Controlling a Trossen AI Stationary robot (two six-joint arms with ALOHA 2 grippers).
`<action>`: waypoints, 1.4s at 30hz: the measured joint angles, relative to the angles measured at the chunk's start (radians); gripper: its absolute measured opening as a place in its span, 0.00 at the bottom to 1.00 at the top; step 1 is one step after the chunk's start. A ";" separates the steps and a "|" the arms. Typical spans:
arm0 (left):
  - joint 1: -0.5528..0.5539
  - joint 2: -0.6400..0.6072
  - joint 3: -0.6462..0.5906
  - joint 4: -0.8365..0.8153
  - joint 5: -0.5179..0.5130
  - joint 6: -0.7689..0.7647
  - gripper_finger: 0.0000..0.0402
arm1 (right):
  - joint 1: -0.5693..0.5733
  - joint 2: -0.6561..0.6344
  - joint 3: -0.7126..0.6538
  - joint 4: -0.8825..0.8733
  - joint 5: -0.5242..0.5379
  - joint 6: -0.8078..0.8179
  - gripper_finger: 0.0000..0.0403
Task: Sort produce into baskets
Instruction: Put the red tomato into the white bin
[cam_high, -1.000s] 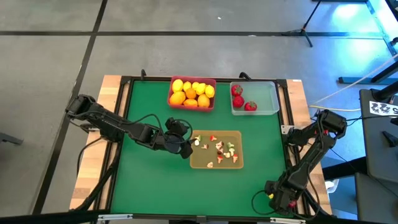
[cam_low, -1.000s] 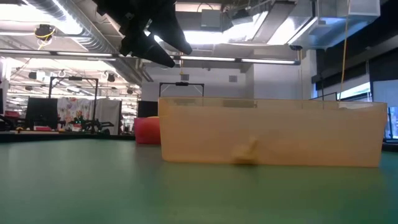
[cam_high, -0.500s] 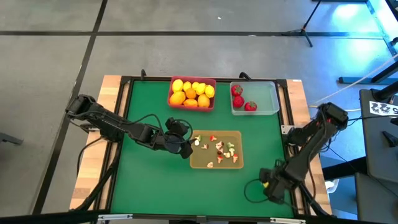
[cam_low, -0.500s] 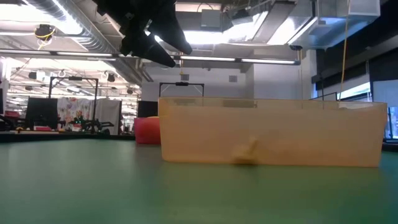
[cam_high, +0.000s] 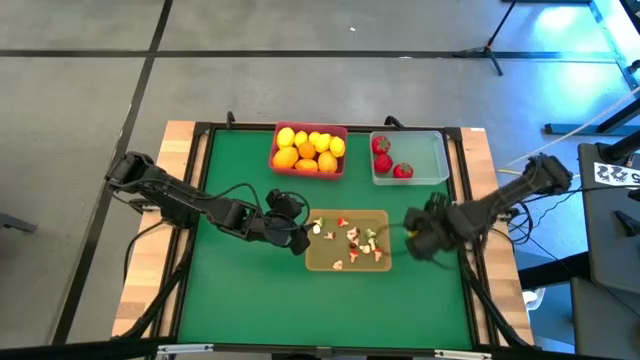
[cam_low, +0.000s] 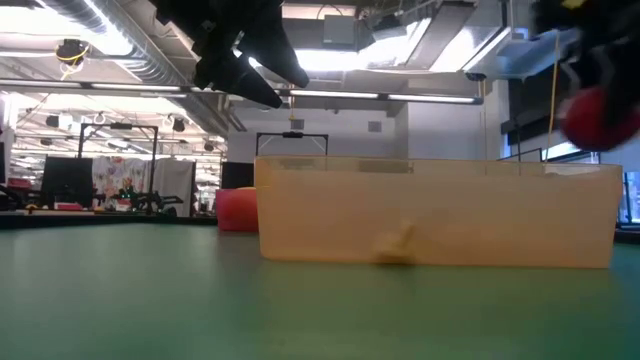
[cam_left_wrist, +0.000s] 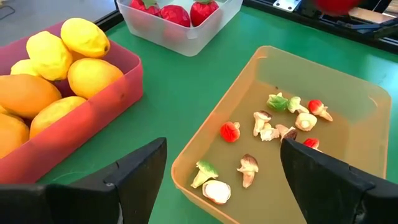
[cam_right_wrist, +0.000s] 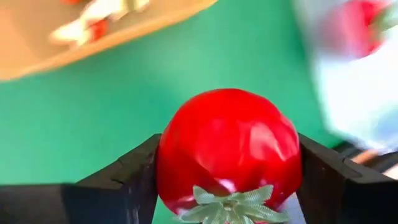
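Observation:
My right gripper (cam_high: 415, 235) is shut on a red fruit with a green top (cam_right_wrist: 227, 149), above the table by the tan tray's right end (cam_high: 385, 240). The fruit also shows in the low view (cam_low: 595, 115), high over the tray. My left gripper (cam_high: 297, 236) hangs open and empty over the tan tray's left end; its fingers stand wide apart in the left wrist view (cam_left_wrist: 222, 155). The tan tray (cam_high: 320, 262) holds several small mushroom-like and red bits. The pink-red tray (cam_high: 277, 165) holds yellow and orange fruits. The clear tray (cam_high: 428, 160) holds three red fruits. My right gripper pinches the red fruit by two opposite sides (cam_right_wrist: 166, 163) between its two fingers. The fruit's green top (cam_right_wrist: 227, 202) faces back toward the wrist. The fingers come from the table's right side, slanting down. The fruit is lifted clear of the table.
The three trays take up the table's middle and far part. Bare green mat (cam_high: 250, 300) lies along the near edge and at the left. A raised black frame (cam_high: 200, 180) runs round the mat. Cables trail from both arms.
My right gripper has swung from the table's near right corner toward the far edge and a little left, to the tan tray's right end, carrying the red fruit, which now shows high in the low view. My left arm has kept still.

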 joint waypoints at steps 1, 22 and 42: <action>0.000 0.000 0.000 0.000 0.000 0.000 0.77 | -0.038 -0.009 0.000 -0.003 0.033 -0.033 0.68; 0.000 0.000 0.000 0.000 0.000 0.000 0.77 | -0.866 -0.027 0.000 0.200 0.155 -0.677 0.71; 0.012 0.000 0.000 -0.001 0.000 0.034 0.77 | -1.179 -0.023 -0.224 0.722 0.130 -0.882 0.90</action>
